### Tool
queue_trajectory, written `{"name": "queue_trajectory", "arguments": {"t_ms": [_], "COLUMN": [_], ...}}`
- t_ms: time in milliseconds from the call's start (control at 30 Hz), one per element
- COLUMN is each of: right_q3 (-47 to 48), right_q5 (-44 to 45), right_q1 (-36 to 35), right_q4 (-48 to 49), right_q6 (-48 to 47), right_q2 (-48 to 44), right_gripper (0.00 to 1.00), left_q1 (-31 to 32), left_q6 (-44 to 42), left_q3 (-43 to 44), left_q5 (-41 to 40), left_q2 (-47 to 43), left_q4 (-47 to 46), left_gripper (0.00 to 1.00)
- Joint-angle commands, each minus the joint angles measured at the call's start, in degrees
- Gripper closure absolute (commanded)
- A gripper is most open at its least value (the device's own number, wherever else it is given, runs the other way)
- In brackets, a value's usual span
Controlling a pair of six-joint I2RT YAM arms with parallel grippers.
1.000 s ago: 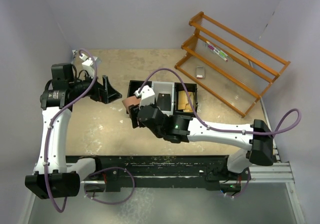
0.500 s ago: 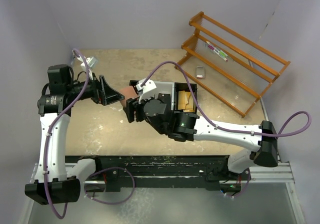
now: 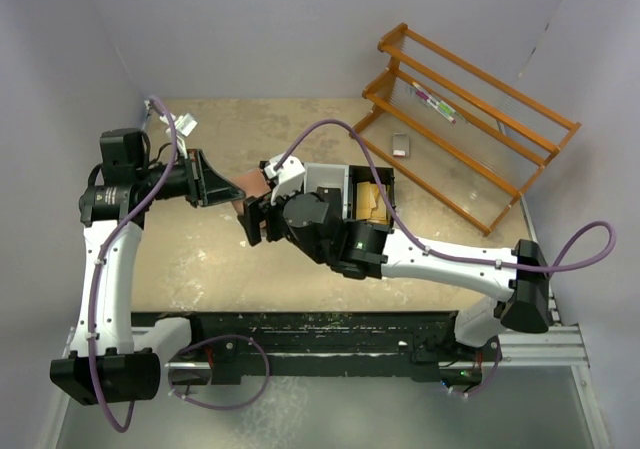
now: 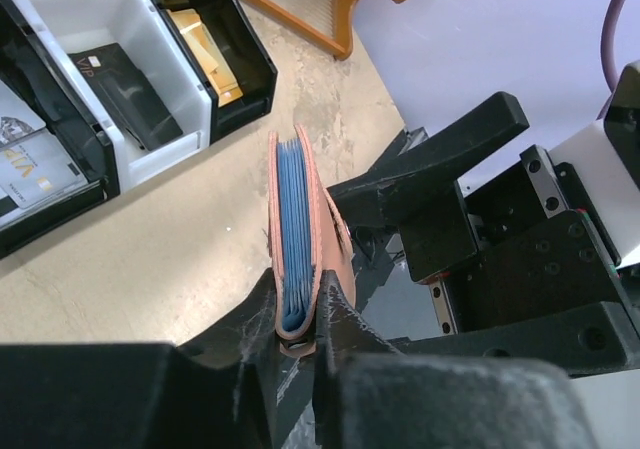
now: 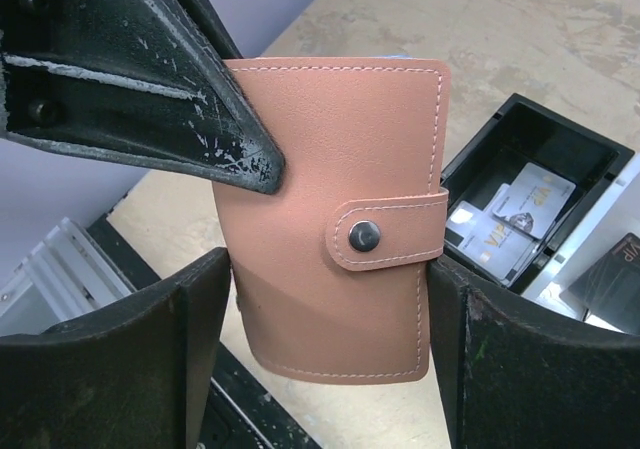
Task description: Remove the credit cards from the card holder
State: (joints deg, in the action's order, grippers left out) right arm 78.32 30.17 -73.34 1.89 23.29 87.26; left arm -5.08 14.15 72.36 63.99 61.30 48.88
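The card holder is a reddish-brown wallet, snapped closed and held in the air left of the tray. My left gripper is shut on its edge, and the blue lining shows between the covers. My right gripper stands open, its fingers close beside the wallet's two side edges. The left gripper's finger crosses the wallet's top corner. Pale grey and white credit cards lie in a black tray compartment, and these cards also show in the left wrist view. No card is visible inside the wallet.
A tray with black and white compartments lies mid-table. It holds a black pouch and tan papers. A wooden rack stands at the back right, with a small white object under it.
My left gripper has closed on the card holder's edge. The right gripper's fingers have spread wider around it. Both arms have shifted slightly, and the wallet has moved up and left.
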Motion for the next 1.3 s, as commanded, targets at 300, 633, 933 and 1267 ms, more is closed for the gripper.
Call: {"name": "queue_trajectory", "arguments": {"t_ms": [300, 633, 933, 1267], "right_q3": [2.09, 14.73, 19.74, 22.66], "right_q5": [-10.72, 3.28, 7.12, 10.77], "right_q1": [10.06, 2.77, 2.59, 2.59], "right_q4": [-6.59, -16.83, -18.38, -20.68], "right_q6": [10.33, 9.69, 9.75, 8.67], "right_q2": [-8.39, 2.82, 7.25, 10.18], "right_gripper": [0.17, 0.27, 0.38, 0.55], "left_q1": [0.16, 0.16, 0.16, 0.16], "left_q6": [-5.59, -6.92, -9.33, -9.41], "left_q3": [3.16, 2.95, 3.03, 3.7], "left_q5": [-2.6, -10.16, -8.14, -6.15], "left_q2": [-1.15, -3.53, -4.52, -4.61], "left_q4": [0.44, -0.15, 2.26, 3.17], "left_gripper": [1.0, 1.0, 1.0, 1.0]}}
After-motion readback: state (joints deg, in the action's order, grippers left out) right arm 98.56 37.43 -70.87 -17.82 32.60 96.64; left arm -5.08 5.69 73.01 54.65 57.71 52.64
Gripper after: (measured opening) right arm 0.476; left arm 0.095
